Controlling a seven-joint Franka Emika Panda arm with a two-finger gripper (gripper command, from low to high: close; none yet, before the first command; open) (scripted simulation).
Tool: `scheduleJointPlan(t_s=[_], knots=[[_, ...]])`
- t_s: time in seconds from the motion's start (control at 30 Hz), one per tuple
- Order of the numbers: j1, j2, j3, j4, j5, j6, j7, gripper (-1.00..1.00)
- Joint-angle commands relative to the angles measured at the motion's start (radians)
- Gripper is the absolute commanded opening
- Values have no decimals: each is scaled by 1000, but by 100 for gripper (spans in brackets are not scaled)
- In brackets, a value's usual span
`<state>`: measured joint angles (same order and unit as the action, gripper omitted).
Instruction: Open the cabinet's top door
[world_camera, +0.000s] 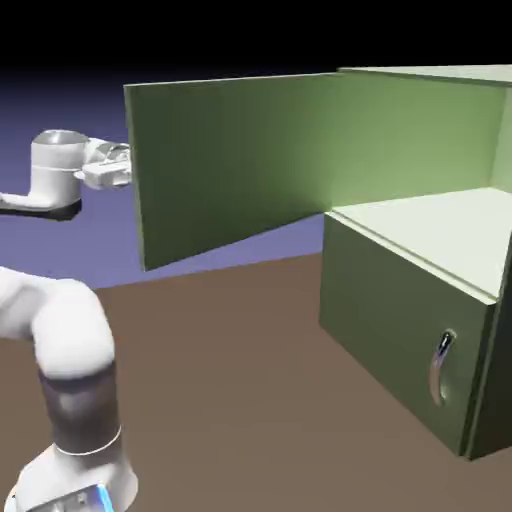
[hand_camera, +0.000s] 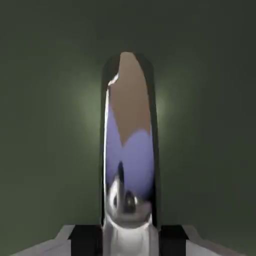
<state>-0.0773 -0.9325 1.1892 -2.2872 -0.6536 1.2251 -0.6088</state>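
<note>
While one top door (world_camera: 235, 165) stands open, one tool (world_camera: 120, 166) grips its handle (hand_camera: 129, 145).

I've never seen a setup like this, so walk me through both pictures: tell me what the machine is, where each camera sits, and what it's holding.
These are rendered, simulated pictures. The white machine is a robot arm on a brown table. The exterior view looks from beside it at an olive-green cabinet. The cabinet's top door is swung wide open, showing a pale green interior; the lower panel with its small silver handle stays shut. The gripper sits at the door's free edge. The hand view comes from a camera on the hand: the shiny curved bar filling its middle is the door's long handle, and the gripper is shut on it, against the green door.
</note>
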Motion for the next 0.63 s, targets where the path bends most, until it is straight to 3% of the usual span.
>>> scheduleJointPlan(t_s=[0.0,0.6], knots=[[-36,4,30,36,12,-24,-2,-100],[-647,-118,387,685,153,-405,-149,-100]])
